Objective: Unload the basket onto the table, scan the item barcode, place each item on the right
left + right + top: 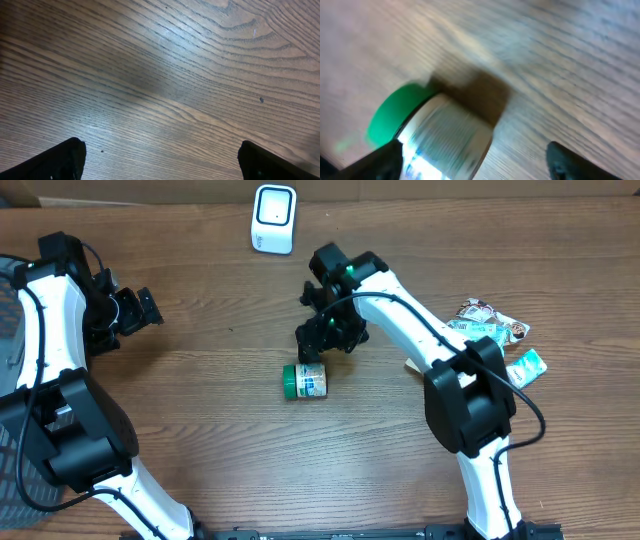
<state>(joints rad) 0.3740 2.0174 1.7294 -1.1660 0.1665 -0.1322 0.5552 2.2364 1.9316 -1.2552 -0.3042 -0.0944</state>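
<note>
Two arms are reaching over the table: the green-lidded jar is lying sideways mid-table, the right gripper is pointing down just behind it, jaws spread, the left gripper is hovering wide open at left, and the white scanner is standing beyond.

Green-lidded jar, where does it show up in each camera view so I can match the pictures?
Overhead: the green-lidded jar lies on its side near the picture's centre, just below the right gripper.
Left wrist: not in it; only wood-grain table shows.
Right wrist: lower left, blurred, with the green lid pointing left.
Shared landmark: the wood-grain table, seen in all three views.
</note>
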